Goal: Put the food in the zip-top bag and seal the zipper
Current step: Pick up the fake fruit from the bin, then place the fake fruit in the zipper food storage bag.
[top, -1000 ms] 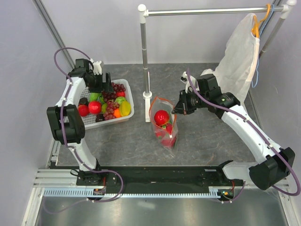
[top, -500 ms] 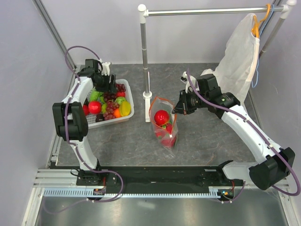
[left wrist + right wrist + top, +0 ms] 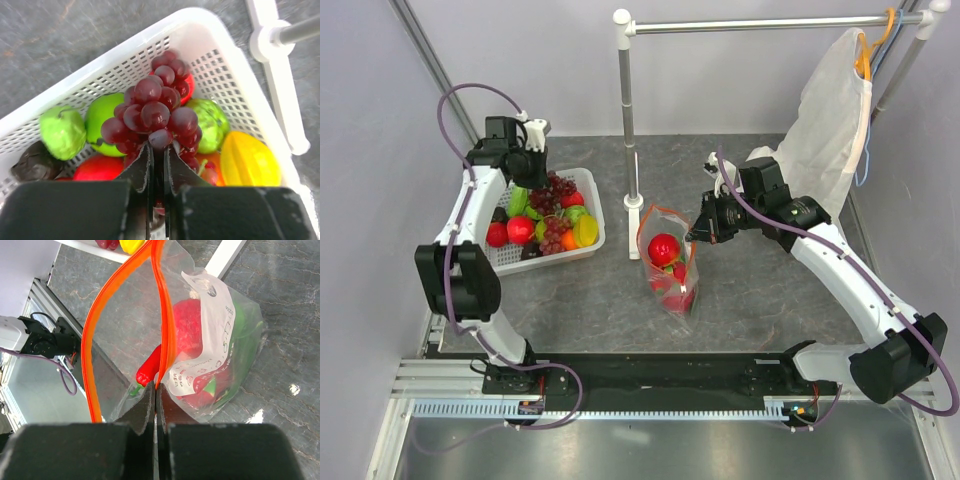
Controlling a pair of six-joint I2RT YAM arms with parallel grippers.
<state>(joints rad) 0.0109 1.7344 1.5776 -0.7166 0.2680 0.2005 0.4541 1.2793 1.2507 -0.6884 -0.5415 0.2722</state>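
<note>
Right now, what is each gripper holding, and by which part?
The left gripper pinches the grapes at the bunch's near end; the right gripper pinches the bag by its zipper strip.

In the left wrist view the grapes (image 3: 155,112) cover most of a red piece (image 3: 189,83) behind them, and the left pincer (image 3: 156,155) hides the bunch's lower end. The basket (image 3: 95,70) runs off both lower edges; we cannot identify its dark piece (image 3: 32,162).
</note>
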